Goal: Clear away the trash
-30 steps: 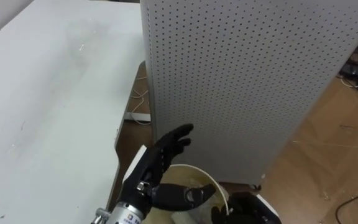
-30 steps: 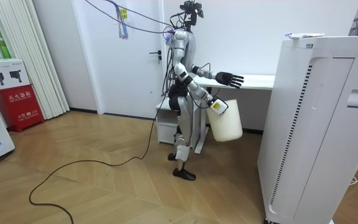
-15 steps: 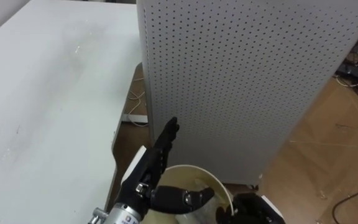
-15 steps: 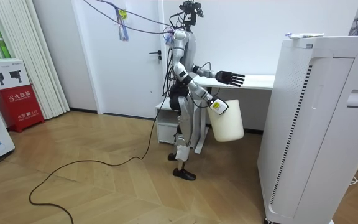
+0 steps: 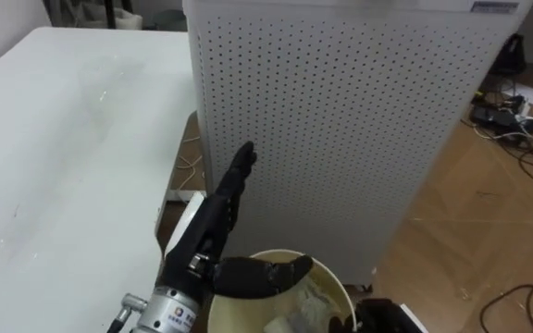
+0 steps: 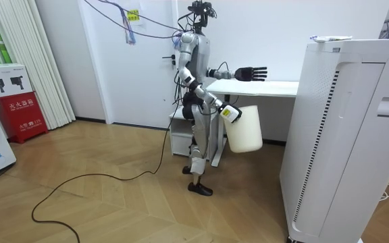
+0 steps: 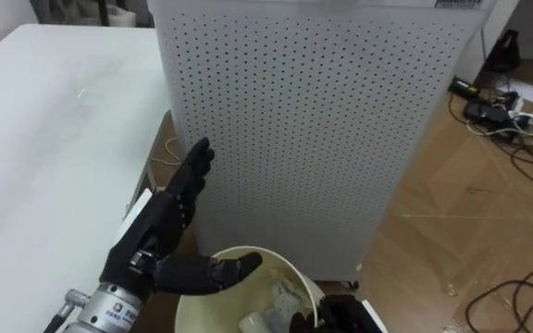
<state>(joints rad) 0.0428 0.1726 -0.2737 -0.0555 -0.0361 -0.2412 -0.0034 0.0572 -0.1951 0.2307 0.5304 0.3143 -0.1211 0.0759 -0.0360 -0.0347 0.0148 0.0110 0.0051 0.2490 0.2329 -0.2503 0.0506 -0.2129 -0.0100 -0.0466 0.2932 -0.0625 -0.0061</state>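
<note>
I stand at the end of a white table (image 5: 54, 148) beside a tall white perforated unit (image 5: 340, 120). My left hand (image 5: 213, 217) is black and open, its fingers straight and pointing ahead along the unit's side, thumb spread over the bin. A white bin (image 5: 327, 273) hangs low in front of me with crumpled pale garbage (image 5: 308, 301) inside. My right hand (image 5: 378, 314) is dark at the bin's rim and carries it. In the room view the left hand (image 6: 252, 71) reaches out above the table and the bin (image 6: 244, 131) hangs from the right hand (image 6: 229, 113).
The tall white unit (image 6: 343, 135) stands close on the room view's right. Cables (image 5: 516, 120) lie on the wood floor beyond it. A drawer unit (image 6: 181, 138) sits under the table, with a red box (image 6: 15, 101) at the room view's far left.
My left arm has risen, so the open hand now sits higher above the table. The bin has swung slightly toward my body. The eye view has shifted with my head.
</note>
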